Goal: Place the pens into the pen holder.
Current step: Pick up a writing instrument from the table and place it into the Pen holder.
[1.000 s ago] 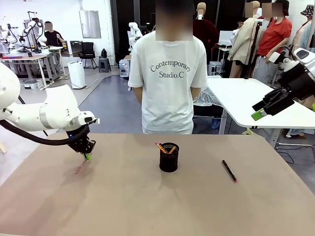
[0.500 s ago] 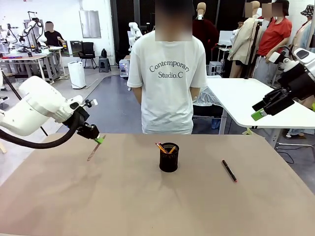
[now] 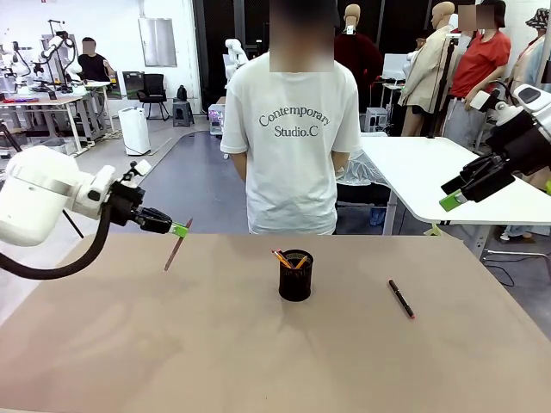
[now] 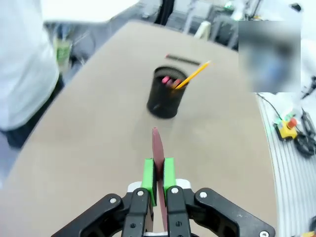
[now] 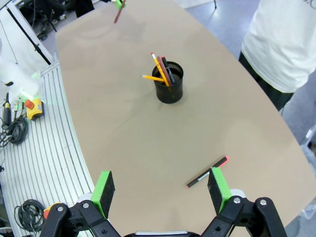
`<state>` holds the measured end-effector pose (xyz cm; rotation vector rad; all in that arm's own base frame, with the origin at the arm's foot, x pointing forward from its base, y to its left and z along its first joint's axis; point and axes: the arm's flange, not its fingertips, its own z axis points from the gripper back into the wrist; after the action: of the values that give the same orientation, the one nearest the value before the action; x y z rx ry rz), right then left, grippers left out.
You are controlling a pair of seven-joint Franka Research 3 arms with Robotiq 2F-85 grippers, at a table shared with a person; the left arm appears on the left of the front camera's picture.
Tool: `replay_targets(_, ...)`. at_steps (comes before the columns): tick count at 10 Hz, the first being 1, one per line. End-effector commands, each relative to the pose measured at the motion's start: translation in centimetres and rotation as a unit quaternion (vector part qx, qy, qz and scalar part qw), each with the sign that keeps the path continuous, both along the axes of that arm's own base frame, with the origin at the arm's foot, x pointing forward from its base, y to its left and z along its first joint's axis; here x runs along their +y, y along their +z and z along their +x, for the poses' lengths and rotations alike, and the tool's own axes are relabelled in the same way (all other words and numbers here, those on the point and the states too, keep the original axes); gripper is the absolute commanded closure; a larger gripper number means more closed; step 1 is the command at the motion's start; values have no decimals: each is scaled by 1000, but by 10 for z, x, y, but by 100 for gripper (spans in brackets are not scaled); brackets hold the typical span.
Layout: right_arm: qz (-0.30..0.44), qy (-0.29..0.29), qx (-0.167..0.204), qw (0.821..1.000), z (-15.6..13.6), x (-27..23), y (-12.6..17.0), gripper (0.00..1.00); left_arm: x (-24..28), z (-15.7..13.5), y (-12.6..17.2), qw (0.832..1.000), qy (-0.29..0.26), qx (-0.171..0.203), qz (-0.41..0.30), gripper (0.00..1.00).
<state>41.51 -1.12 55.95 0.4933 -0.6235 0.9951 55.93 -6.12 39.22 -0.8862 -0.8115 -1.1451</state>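
My left gripper (image 3: 179, 230) is shut on a pinkish-red pen (image 3: 176, 247), which hangs tilted in the air above the table's left side. In the left wrist view the pen (image 4: 157, 150) stands clamped between the green pads (image 4: 148, 173), pointing toward the black mesh pen holder (image 4: 167, 92). The pen holder (image 3: 295, 275) stands mid-table with a yellow pencil (image 4: 192, 75) and other pens leaning in it. A black pen with a red tip (image 3: 400, 298) lies flat to the holder's right. My right gripper (image 3: 452, 196) hovers open, high to the right of that pen (image 5: 207, 172) and the holder (image 5: 169, 83).
A person in a white T-shirt (image 3: 295, 146) stands at the table's far edge, behind the holder, hands out of sight. A white table (image 3: 448, 176) stands at the back right, under my right arm. The brown tabletop (image 3: 258, 361) is bare in front.
My left gripper has lifted the pinkish-red pen off the table and carried it up and to the right. The right arm, holder and black pen have not moved.
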Motion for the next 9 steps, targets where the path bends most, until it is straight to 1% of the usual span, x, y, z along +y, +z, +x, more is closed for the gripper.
replay_targets(1,8,-2,-1,1000,0,1,2,0,8,-10,-1,995,-48,-59,-63,100)
replay_targets(2,8,-2,-1,1000,0,1,2,0,11,-10,2,990,-41,-106,-89,100)
replay_targets(3,8,-2,-1,1000,0,1,2,0,16,-13,4,982,-69,-144,-103,100)
replay_targets(4,8,-2,-1,1000,0,1,2,0,12,-18,7,975,-100,-171,-103,100)
replay_targets(5,8,-2,-1,1000,0,1,2,0,13,-20,14,971,-97,-187,-114,100)
replay_targets(6,8,-2,-1,1000,0,1,2,0,10,-19,14,974,-93,-186,-91,100)
replay_targets(7,8,-2,-1,1000,0,1,2,0,13,-11,13,977,-88,-166,-96,100)
replay_targets(9,8,-2,-1,1000,0,1,2,0,13,-11,13,977,-88,-166,-96,100)
